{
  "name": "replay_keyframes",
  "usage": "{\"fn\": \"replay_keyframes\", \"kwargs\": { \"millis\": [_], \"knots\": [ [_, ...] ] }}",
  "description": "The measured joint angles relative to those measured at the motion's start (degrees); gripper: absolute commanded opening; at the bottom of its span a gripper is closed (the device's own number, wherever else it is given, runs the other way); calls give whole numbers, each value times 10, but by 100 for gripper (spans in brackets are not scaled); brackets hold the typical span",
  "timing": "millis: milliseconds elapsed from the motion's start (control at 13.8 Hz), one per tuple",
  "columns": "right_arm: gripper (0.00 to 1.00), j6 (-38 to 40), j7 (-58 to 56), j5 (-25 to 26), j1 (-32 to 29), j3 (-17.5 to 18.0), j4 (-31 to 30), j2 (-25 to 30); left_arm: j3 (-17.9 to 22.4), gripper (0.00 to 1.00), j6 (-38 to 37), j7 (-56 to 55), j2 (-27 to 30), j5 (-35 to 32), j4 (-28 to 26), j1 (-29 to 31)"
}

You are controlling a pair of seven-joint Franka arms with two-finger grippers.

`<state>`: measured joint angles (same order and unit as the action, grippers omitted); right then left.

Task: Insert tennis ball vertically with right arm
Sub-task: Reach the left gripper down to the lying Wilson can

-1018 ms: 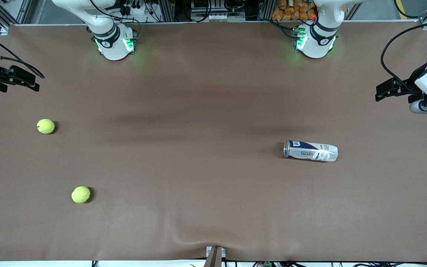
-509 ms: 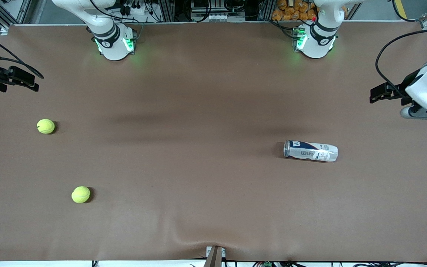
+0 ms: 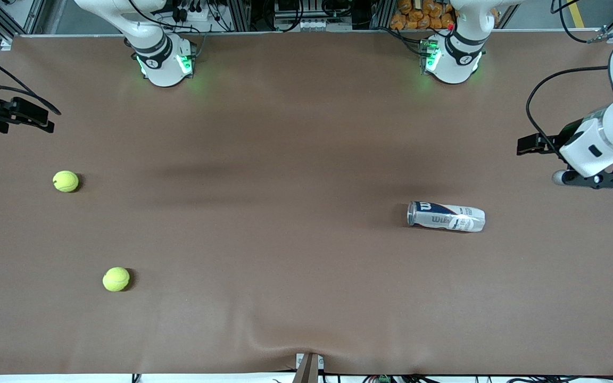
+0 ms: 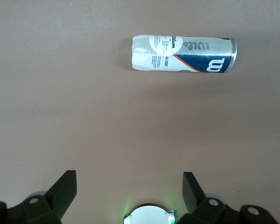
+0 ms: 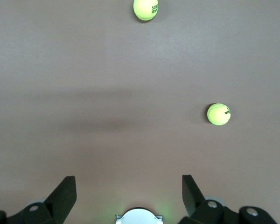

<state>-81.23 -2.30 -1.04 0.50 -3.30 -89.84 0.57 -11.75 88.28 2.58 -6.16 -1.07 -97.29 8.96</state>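
At the right arm's end of the table [image 3: 306,159], the right gripper [image 5: 129,187] was cut off by the edge of the front view, only its dark body showing there; in the right wrist view its two fingers [image 5: 65,193] were seen spread wide, with nothing held or touched between them. Two tennis balls were seen below it on the table: one tennis ball [image 3: 65,181] farther from the front camera, and the other tennis ball [image 3: 116,279] nearer to it, well apart from each other. Toward the left arm's end, the tennis ball can [image 3: 445,216] was found lying on its side, its contents impossible to make out. The left gripper [image 4: 129,188] was likewise seen released and empty, raised over the table, well apart from the can.
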Motion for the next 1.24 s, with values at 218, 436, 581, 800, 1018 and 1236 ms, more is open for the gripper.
{"fn": "replay_keyframes", "kwargs": {
  "millis": [218,436,581,800,1018,1236],
  "knots": [
    [100,2,0,0,-1,-1,-1,-6,-3,100,4,0,-11,-14,-6,-18],
    [100,4,0,0,-4,-2,-4,-13,-6,100,31,0,-17,-22,-30,-38],
    [100,16,0,0,-4,-2,-8,-15,-15,100,52,2,-20,-35,-54,-47],
    [100,30,0,0,-4,-1,-9,-24,-37,100,62,0,-39,-80,-68,-79],
    [100,56,0,1,-3,0,-9,-37,-39,100,68,4,-79,-105,-71,-104],
    [100,64,0,1,-3,1,-8,-53,-40,100,80,8,-126,-172,-71,-138]
  ]
}}
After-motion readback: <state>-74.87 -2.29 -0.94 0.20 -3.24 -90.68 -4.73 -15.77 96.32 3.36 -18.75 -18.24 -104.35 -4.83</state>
